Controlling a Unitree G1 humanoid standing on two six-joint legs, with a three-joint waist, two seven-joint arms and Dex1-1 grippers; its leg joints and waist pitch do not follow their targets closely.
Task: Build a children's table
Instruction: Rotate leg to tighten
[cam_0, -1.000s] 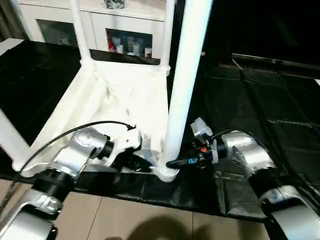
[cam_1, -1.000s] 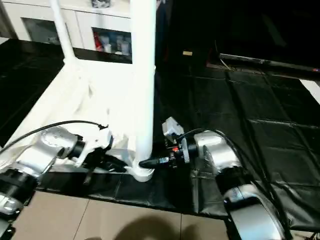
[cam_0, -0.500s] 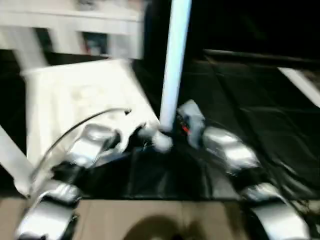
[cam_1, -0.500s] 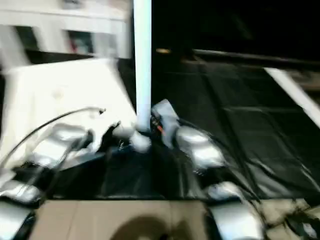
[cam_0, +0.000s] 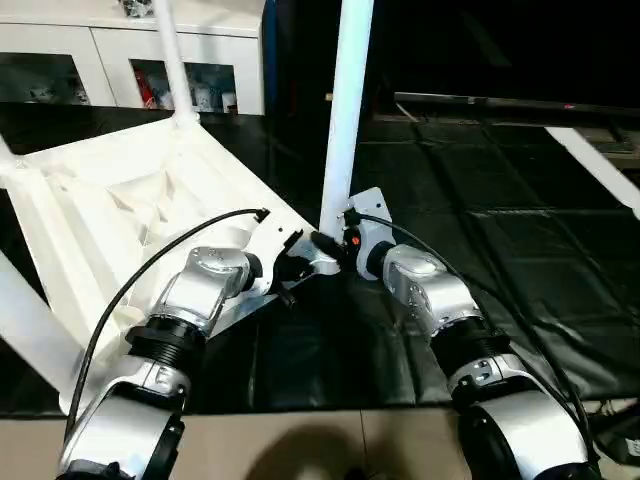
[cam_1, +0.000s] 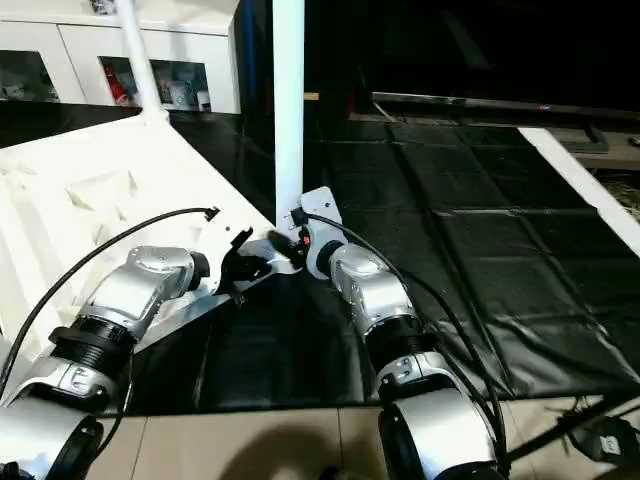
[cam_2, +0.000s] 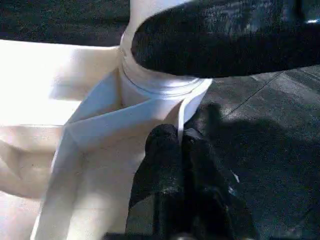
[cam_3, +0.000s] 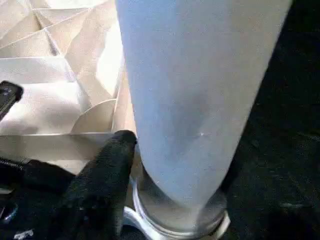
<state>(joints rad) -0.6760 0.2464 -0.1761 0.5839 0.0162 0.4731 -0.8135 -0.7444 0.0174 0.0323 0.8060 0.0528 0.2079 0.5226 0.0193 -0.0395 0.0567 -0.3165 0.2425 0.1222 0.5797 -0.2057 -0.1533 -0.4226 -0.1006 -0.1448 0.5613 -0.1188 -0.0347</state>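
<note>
item: children's table, part-built, on black floor mat (cam_0: 520, 250). top (cam_0: 110, 200) lies underside up, ribs showing, turned at an angle, one corner pointing toward the robot. near leg (cam_0: 345, 110) stands upright in that corner's socket (cam_2: 165, 82); far leg (cam_0: 172, 55) upright at the back corner; a third leg (cam_0: 25, 310) shows at the left edge. white cabinet (cam_0: 110, 60) behind, no part of the job. left claw (cam_2: 175, 150): fingers pressed together, pinching the thin rim wall of the top just beside the socket. right claw (cam_3: 165, 165): spread around the foot of the near leg, one finger (cam_3: 102, 175) lying against the collar on the near side; whether it truly squeezes the leg cannot be told. both claws meet at the one corner, close together. condition, as judged: leg seated or near seated, final push or twist may remain. risks: the left grip is on a thin, slick edge, so a hard twist of the leg could drag the top round on the mat or slip the rim out of the pinch; the leg is tall and held only at its foot, so a sideways shove could lever it crooked in the socket or lift the light top; claws so near each other could foul one another, or the left wrist cable (cam_0: 170, 260), if either turns far.
</note>
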